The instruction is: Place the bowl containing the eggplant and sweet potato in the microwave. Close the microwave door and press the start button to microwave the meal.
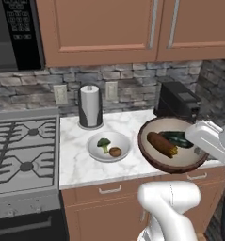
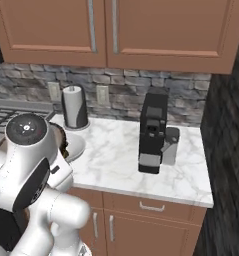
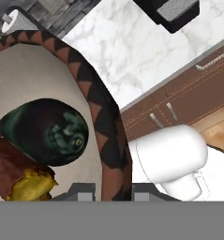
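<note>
Glossy white rounded arm, dark joint caps

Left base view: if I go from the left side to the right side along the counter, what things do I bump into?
Stove → paper towel roll → white bowl with broccoli → brown bowl holding the sweet potato and the eggplant.

Black coffee machine on marble counter (paper towel roll to its left).
</note>
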